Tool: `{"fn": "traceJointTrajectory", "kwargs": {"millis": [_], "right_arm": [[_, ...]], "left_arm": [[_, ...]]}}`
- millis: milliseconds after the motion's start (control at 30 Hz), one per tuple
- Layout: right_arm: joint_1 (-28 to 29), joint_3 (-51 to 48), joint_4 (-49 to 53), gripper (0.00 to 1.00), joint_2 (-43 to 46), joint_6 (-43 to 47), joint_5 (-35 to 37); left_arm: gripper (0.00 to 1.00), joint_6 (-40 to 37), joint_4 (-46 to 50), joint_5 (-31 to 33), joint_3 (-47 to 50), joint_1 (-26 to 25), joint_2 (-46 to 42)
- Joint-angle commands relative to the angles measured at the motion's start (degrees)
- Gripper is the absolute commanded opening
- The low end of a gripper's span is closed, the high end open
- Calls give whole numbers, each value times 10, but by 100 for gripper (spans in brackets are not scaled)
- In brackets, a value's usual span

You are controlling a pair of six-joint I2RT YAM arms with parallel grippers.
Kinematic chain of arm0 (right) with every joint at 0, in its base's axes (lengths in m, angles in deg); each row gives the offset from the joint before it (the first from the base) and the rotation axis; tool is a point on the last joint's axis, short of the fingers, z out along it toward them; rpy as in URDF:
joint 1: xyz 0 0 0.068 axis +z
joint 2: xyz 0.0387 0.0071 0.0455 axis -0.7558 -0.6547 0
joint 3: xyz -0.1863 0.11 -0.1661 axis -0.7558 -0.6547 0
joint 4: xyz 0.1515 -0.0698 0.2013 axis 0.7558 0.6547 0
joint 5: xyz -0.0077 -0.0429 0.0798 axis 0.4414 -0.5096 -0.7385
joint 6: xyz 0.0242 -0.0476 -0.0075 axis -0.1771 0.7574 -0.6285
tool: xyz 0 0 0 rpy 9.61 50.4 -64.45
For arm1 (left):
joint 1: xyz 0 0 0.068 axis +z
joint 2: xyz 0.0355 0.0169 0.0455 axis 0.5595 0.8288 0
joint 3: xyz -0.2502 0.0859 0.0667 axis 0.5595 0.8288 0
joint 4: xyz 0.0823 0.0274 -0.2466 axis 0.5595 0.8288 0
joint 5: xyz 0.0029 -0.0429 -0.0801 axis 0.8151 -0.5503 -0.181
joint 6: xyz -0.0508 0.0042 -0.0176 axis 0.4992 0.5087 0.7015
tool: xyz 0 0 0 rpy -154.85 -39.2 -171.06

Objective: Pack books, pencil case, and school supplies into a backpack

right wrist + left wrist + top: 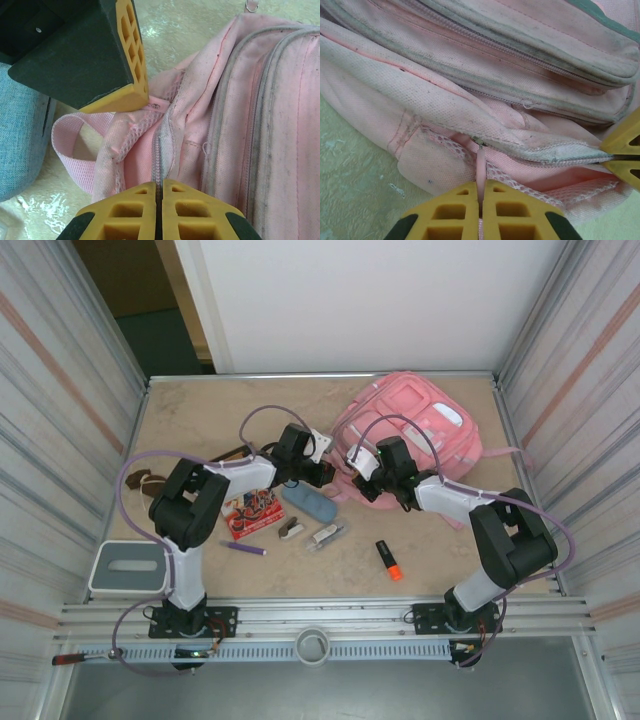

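The pink backpack (425, 430) lies at the back right of the table. My left gripper (326, 474) is shut on its pink zip pull (480, 170) at the lower left corner. Right beside it, my right gripper (362, 483) is shut on the zip seam (159, 165) of the same pocket. The blue-grey pencil case (310, 504) lies just in front of both grippers. A red-covered book (250, 512) sits under the left arm. In front lie the purple pen (243, 548), a white-and-brown stapler-like piece (291, 529), a clear clip (327, 535) and the orange-and-black highlighter (388, 560).
A brown-and-white lump with a cord (150, 482) sits at the left wall. A grey-and-white box (128, 568) stands at the near left corner. Corrugated walls close in both sides. A pink strap loop (70, 150) lies between the backpack and the pencil case (20, 145).
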Motion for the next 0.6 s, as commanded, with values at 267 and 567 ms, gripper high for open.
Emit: {"fn": "traceJointTrajectory", "kwargs": {"millis": [267,567], "right_arm": [[5,27,7,1,0,13,9],[5,28,9,0,1,13,7]], "left_arm": [[13,-16,42,0,-16,-11,36],[17,-18,51,-3,-31,-13,51]]}}
